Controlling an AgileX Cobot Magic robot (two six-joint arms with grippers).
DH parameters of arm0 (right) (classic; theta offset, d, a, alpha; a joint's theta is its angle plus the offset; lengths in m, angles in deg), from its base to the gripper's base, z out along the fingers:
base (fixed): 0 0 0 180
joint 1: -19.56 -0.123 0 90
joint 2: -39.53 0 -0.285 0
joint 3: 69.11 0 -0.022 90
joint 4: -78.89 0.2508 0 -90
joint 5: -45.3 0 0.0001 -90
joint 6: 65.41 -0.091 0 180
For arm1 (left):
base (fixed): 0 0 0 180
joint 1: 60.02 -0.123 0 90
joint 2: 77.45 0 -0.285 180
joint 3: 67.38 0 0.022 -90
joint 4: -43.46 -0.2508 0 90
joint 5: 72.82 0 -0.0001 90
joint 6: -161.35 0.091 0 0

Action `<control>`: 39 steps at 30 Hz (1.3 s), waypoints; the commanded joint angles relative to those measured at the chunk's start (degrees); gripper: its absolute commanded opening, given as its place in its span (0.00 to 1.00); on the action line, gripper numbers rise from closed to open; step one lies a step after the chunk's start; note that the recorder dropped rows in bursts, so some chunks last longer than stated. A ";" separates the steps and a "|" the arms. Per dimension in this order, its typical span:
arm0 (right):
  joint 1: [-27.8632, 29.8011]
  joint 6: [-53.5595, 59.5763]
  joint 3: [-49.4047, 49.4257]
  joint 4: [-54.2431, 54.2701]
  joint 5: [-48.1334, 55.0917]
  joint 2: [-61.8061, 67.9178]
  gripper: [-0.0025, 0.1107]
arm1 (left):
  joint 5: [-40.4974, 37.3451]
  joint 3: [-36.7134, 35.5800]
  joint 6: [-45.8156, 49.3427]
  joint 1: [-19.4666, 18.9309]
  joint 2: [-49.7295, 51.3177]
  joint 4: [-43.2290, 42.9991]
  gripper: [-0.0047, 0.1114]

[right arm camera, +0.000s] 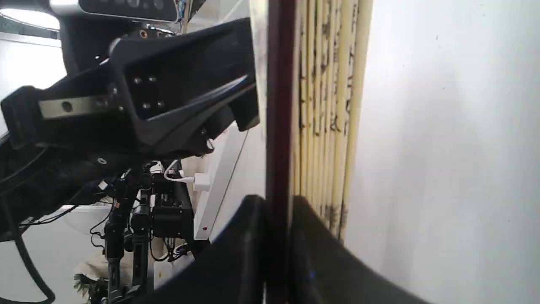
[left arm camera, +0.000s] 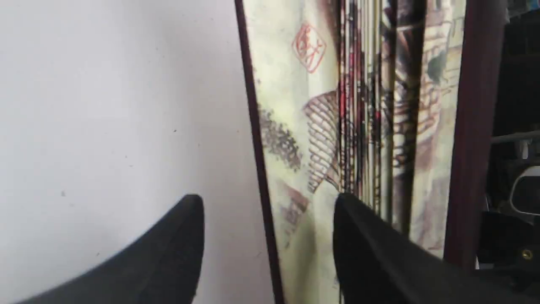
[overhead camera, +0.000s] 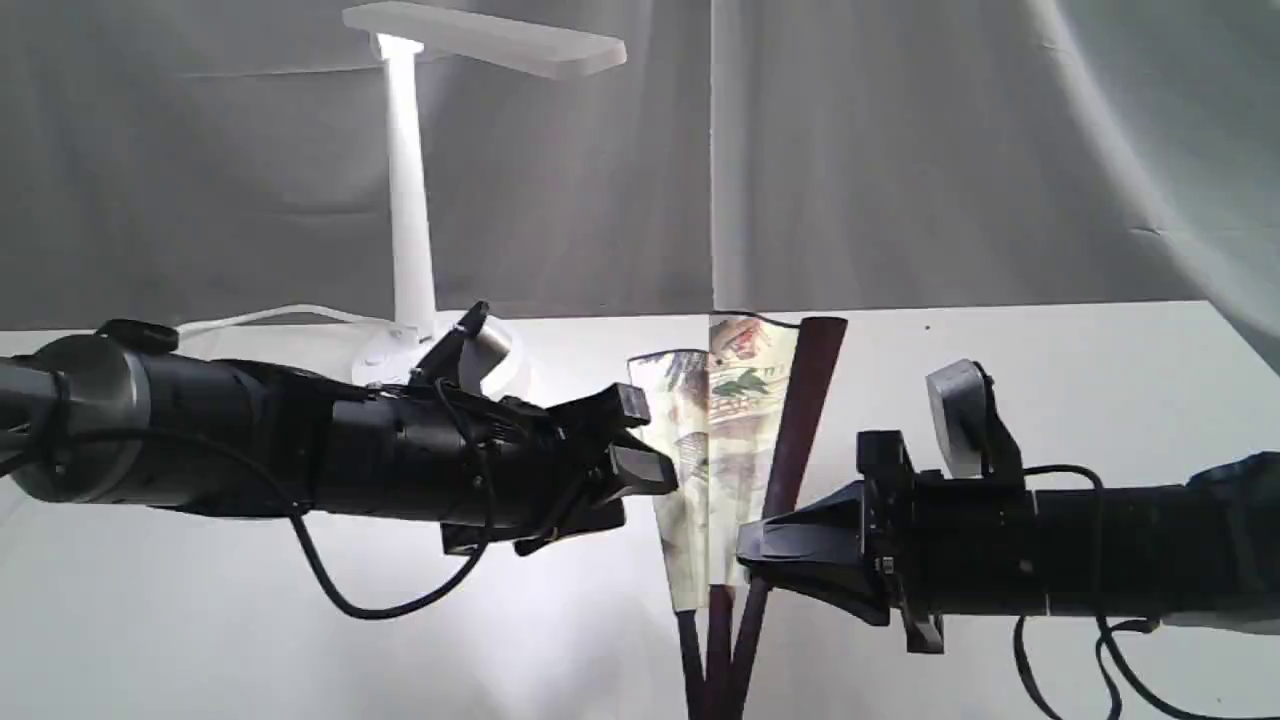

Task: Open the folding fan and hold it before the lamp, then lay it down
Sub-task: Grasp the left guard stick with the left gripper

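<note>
The exterior view's bottom edge cuts off the folding fan (overhead camera: 745, 420).

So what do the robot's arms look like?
Both are thick black tubes ending in pointy black jaws. The left arm has a grey metal section and a black cable looping underneath. The right arm has black cables dangling below. A small grey camera box sits on the left one, another on the right.
</note>
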 commanded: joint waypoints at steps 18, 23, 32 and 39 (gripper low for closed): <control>0.10 0.42 -0.20 1.00 1.36 0.09 0.02 | -7.23 4.16 -3.86 -2.70 3.05 0.58 0.43; 0.10 0.07 -0.20 1.00 1.36 0.09 0.02 | -8.89 3.95 -4.87 -5.56 3.19 0.58 0.57; 0.10 -1.59 -0.20 1.00 1.36 0.09 0.02 | -12.65 4.12 -6.06 -5.84 5.33 0.58 0.57; 0.10 -2.81 -0.20 1.00 1.36 0.09 0.02 | -13.15 4.12 -6.08 -5.84 5.33 0.58 0.53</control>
